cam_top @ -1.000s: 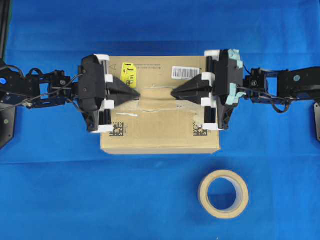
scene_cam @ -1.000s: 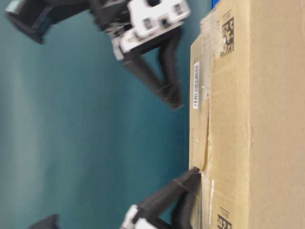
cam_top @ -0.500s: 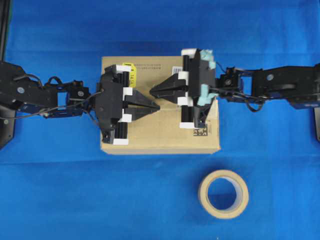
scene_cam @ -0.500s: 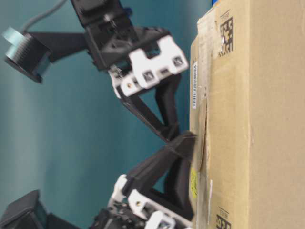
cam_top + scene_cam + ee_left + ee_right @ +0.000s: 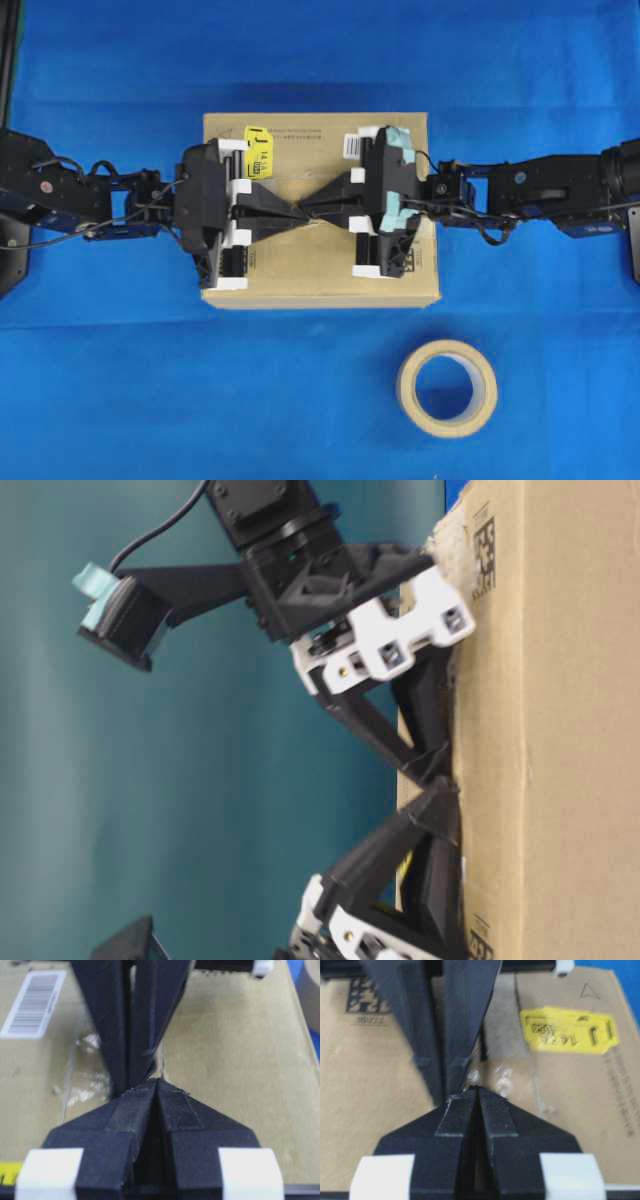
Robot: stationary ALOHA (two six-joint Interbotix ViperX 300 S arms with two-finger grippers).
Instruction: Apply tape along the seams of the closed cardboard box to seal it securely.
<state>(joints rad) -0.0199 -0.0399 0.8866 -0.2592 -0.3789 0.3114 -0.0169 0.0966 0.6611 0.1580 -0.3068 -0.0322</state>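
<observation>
- Cardboard box [image 5: 320, 270] sits flaps-up on the blue desk [image 5: 150, 400], directly under both claws; front side faces the bottom of the overhead view.
- Seams [image 5: 484, 1042]: dark slit w/ shiny, greyish old tape strips [image 5: 90, 1080] alongside, running along the box top beneath the claw tips. Most of it hidden by the two claws in the overhead view.
- Tape piece: can't pick it out for sure; the spot where the tips meet is covered by the fingers.
- Left claw [image 5: 296, 211]: closed, fingers pressed together to a point, nothing visibly gripped. Tip points toward the box middle, down at the box top over the seam.
- Right claw [image 5: 304, 209]: closed as well, fingers together, nothing seen held. Tip comes in from the opposite side, meets the left claw's tip point-to-point at approx. the box centre.
- Table-level view: both tips sit against the box's top face, touching or nearly touching each other; exact contact w/ the cardboard can't be confirmed.
- Yellow sticker [image 5: 258, 152] just behind the left claw's body, on the far half of the box top.
- White barcode label [image 5: 32, 1005] on the box top, beside the right claw's body, partly hidden in the overhead view.
- Black square code [image 5: 365, 1002] on the near half of the top, beside the left claw.
- Tape roll [image 5: 447, 388], beige ring, lies flat on the desk well apart from both claws, in front of the box toward the right arm's side.
</observation>
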